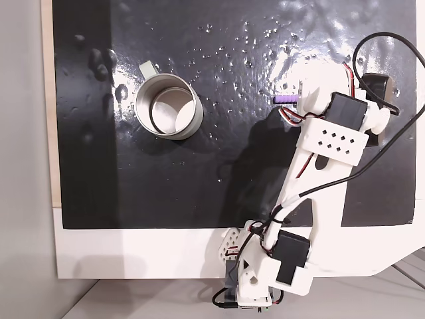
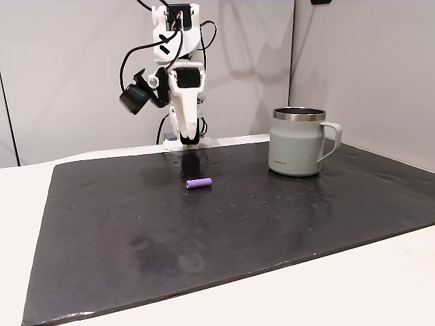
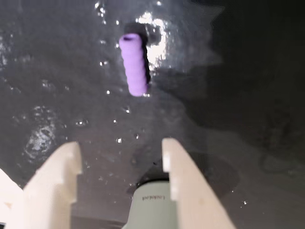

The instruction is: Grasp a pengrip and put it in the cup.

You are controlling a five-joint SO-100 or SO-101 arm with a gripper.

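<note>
Pengrip (image 3: 133,64) lies flat, long axis toward the parted, apparently empty gripper (image 3: 121,150) fingers.

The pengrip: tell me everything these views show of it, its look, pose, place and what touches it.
The pengrip is a short, slim purple tube with a ribbed surface and an open end, looking like soft rubber. It lies flat on its side on the glossy black mat, apart from the cup. Nothing but the mat touches it. In the wrist view it lies ahead of the open gripper, outside the fingertips. In a fixed view it pokes out beside the arm's head.
</note>
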